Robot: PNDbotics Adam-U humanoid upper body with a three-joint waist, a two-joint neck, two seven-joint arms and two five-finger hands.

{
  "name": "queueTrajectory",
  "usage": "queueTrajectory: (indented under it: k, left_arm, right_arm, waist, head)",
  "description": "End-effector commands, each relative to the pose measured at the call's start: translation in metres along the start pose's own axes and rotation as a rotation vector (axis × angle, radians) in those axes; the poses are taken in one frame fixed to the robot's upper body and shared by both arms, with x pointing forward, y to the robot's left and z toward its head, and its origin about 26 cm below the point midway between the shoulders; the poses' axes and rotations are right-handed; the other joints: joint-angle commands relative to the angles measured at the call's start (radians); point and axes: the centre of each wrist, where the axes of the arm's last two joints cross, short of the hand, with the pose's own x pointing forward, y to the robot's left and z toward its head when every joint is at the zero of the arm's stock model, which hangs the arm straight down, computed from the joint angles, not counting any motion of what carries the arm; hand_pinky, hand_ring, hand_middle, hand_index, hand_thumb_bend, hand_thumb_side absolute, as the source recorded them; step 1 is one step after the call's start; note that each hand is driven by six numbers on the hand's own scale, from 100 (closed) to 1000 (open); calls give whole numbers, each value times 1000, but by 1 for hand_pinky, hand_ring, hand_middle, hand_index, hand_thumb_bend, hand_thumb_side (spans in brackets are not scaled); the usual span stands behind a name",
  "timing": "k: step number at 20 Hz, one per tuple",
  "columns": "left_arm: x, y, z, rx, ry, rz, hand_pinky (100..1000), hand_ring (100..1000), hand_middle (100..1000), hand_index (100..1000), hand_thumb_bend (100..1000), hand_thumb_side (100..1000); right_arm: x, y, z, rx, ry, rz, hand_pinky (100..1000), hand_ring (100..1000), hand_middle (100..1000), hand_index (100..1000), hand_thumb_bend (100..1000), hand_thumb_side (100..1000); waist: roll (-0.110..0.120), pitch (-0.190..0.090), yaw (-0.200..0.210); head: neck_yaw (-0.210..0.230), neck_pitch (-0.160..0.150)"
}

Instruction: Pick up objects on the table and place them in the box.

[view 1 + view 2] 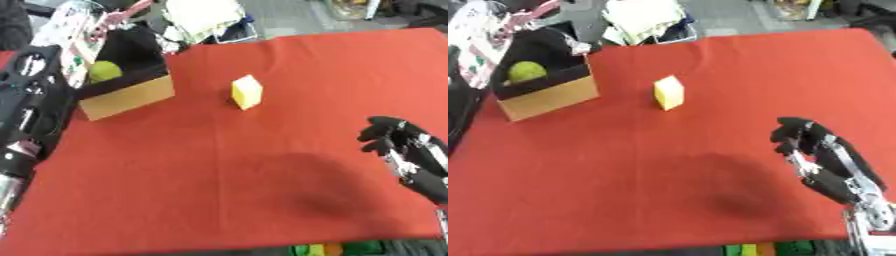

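Observation:
A yellow block (247,92) stands on the red table (262,165), a little right of the box. The cardboard box (128,96) with a dark inside sits at the back left, and a yellow-green ball (104,70) lies in it. My right hand (815,150) hovers over the table's right front part, well short of the block, its fingers relaxed and slightly bent, holding nothing. A shadow lies on the cloth to its left. My left arm (26,110) runs along the left edge beside the box; I cannot make out its hand.
Clutter of white bags and papers (206,17) lies beyond the table's far edge. I cannot tell what the pink-and-white thing at the box is. Small green and orange things (328,248) show below the front edge.

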Motion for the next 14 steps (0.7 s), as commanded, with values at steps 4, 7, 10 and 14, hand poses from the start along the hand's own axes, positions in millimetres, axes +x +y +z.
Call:
queueTrajectory:
  k: [4,7,10,14]
  left_arm:
    - [37,-9,-25,-7,-70,-6,747,755,795,926,536,810]
    - [48,-26,-33,-20,-70,8,746,753,792,924,529,832]
    - [54,-43,-37,-42,-55,22,748,756,796,928,514,822]
    - [56,-67,-38,-86,-28,39,750,756,797,930,451,715]
  right_arm:
    - [5,-2,-4,16,-23,7,635,713,658,833,100,470]
    - [5,-1,-4,22,-26,3,635,713,658,833,100,470]
    - [5,0,-5,27,-29,1,634,713,658,833,100,470]
    - [5,1,-6,35,-31,-2,634,713,658,833,100,470]
  waist:
    - [-7,-13,-16]
    - [-10,-11,-23]
    - [-11,-10,-28]
    - [-12,-9,-35]
  head:
    - [9,5]
    - [12,5]
    - [11,5]
    - [12,5]
